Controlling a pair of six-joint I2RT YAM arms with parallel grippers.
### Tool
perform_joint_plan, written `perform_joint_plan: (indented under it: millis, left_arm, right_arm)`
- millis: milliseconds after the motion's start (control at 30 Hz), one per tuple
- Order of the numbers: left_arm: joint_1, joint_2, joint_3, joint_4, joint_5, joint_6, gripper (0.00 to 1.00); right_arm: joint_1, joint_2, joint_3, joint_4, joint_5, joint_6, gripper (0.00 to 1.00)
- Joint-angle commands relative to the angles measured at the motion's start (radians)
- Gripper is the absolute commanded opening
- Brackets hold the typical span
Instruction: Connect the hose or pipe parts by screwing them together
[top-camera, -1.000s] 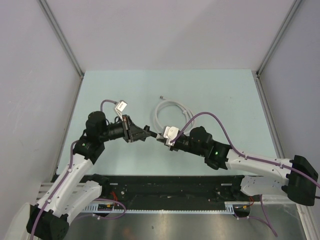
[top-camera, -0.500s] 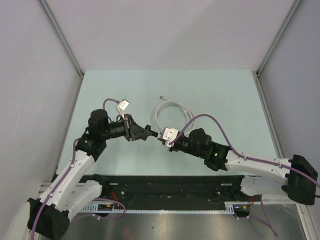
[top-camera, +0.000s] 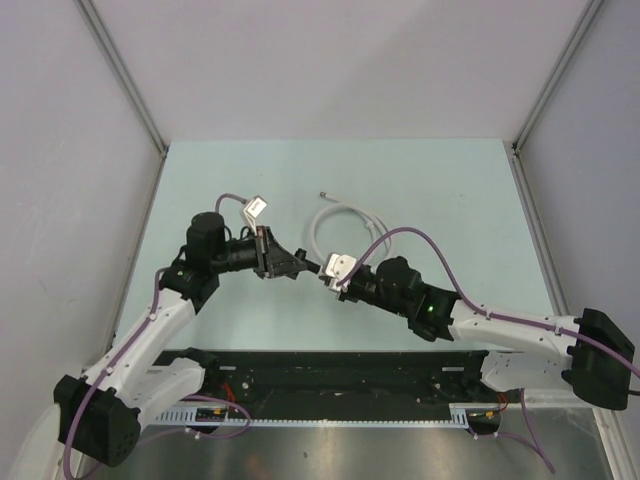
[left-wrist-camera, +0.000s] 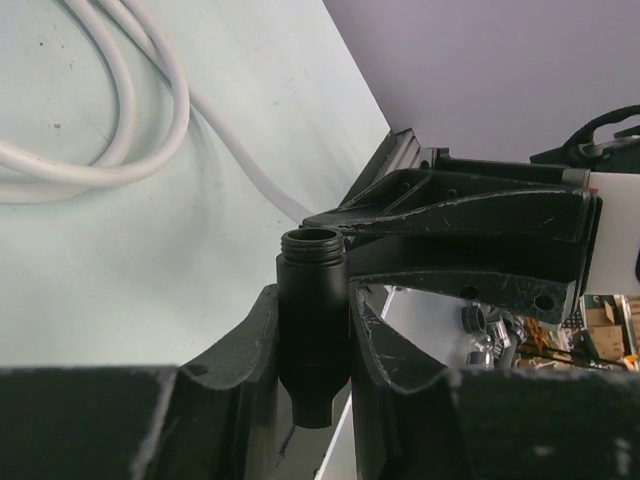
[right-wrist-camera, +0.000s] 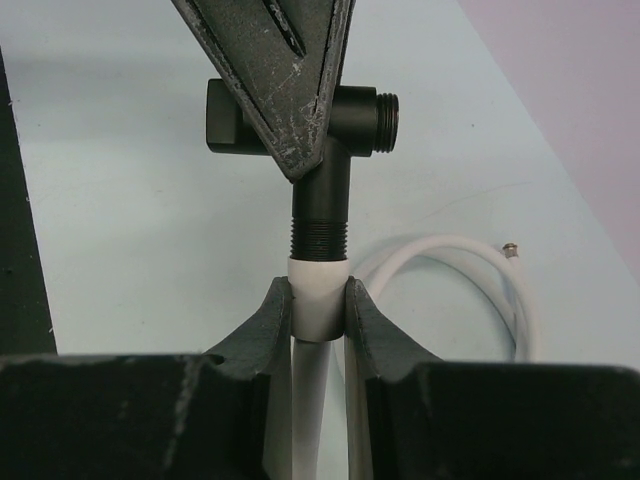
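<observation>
My left gripper (left-wrist-camera: 312, 300) is shut on a black T-shaped pipe fitting (left-wrist-camera: 312, 262) with threaded ends. My right gripper (right-wrist-camera: 319, 295) is shut on the white nut (right-wrist-camera: 319, 312) at the end of the white hose (right-wrist-camera: 470, 260). The nut sits against the threaded lower stem of the black fitting (right-wrist-camera: 320, 200), in line with it. A left finger (right-wrist-camera: 290, 80) comes down over the fitting from above. In the top view the two grippers meet tip to tip at mid-table, left gripper (top-camera: 298, 264) and right gripper (top-camera: 326, 274). The hose (top-camera: 345, 212) loops behind them.
The hose's free end with a small metal tip (top-camera: 322, 194) lies on the pale green table (top-camera: 450, 200) behind the loop. Grey walls enclose the table on three sides. Purple cables arch over both wrists. A black rail runs along the near edge.
The left arm has shifted a little right and away from the near edge, its wrist turning, with the fitting still in it. The right gripper has stayed against it, barely moving.
</observation>
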Motion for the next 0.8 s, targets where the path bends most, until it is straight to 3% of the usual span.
perform_joint_plan:
  millis: [0, 467, 767]
  left_arm:
    - [-0.071, 0.04, 0.038, -0.027, 0.101, 0.099, 0.0]
    - [-0.112, 0.124, 0.044, 0.031, 0.188, 0.213, 0.0]
    - [-0.21, 0.075, 0.006, 0.094, 0.155, 0.432, 0.0]
  right_arm:
    - [-0.041, -0.029, 0.044, 0.208, -0.194, 0.073, 0.0]
    - [-0.185, -0.082, 0.046, 0.156, -0.601, 0.212, 0.0]
    - [-0.281, -0.085, 0.047, 0.156, -0.84, 0.298, 0.0]
